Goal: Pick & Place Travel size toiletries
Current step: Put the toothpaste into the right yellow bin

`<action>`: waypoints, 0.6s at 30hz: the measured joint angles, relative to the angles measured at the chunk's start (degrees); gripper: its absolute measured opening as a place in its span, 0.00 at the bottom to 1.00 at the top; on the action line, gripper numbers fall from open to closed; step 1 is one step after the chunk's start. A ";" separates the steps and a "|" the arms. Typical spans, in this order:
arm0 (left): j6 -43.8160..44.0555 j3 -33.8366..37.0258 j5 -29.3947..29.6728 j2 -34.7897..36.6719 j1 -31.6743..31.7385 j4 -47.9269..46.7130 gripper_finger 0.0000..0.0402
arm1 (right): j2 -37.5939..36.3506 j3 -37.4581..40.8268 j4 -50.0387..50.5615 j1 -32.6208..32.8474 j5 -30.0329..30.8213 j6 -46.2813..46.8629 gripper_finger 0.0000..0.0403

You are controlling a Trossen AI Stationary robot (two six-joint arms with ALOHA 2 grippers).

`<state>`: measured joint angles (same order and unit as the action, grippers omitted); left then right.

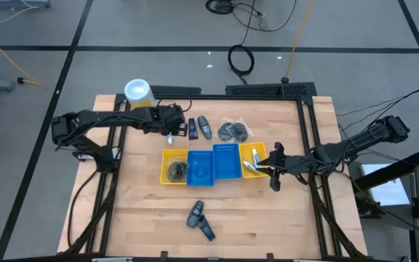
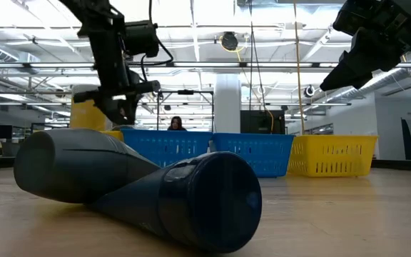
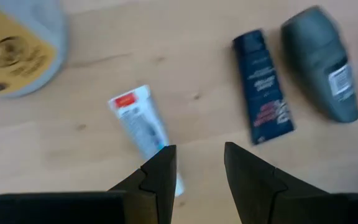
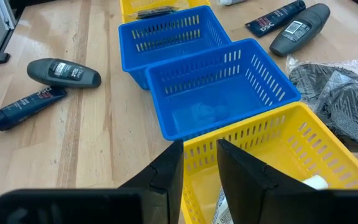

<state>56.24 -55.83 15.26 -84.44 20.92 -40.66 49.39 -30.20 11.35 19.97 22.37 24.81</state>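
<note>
Two navy tubes (image 1: 206,231), four bins (image 1: 226,161).

My wooden table (image 1: 137,204) carries four bins in a row (image 1: 213,164), a yellow canister (image 1: 138,93), a white tube (image 3: 140,127), navy tubes (image 1: 193,129), grey ovals (image 1: 204,126) and clear packets (image 1: 233,130).

Four bins (image 1: 201,166) sit in a row mid-table; the left gripper (image 1: 172,136) hovers near, perhaps above, a white tube (image 1: 170,137).
</note>
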 joint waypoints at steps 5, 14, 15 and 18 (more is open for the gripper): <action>-2.91 1.57 -2.18 -0.02 3.00 3.14 0.34 | 0.00 -0.02 0.00 0.00 0.00 0.42 0.22; -3.63 1.61 -4.86 -5.02 5.03 4.06 0.34 | 0.02 -0.01 -0.44 0.00 0.02 0.42 0.22; -3.70 1.62 -6.13 -6.15 5.12 4.44 0.34 | 0.01 0.00 -0.47 0.00 0.02 0.42 0.22; -4.97 1.64 -8.08 -8.64 5.84 4.78 0.34 | 0.02 0.00 -0.53 0.00 0.02 0.42 0.22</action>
<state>51.27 -54.19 7.18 -93.09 26.76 -35.88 49.41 -30.20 10.83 19.97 22.39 25.23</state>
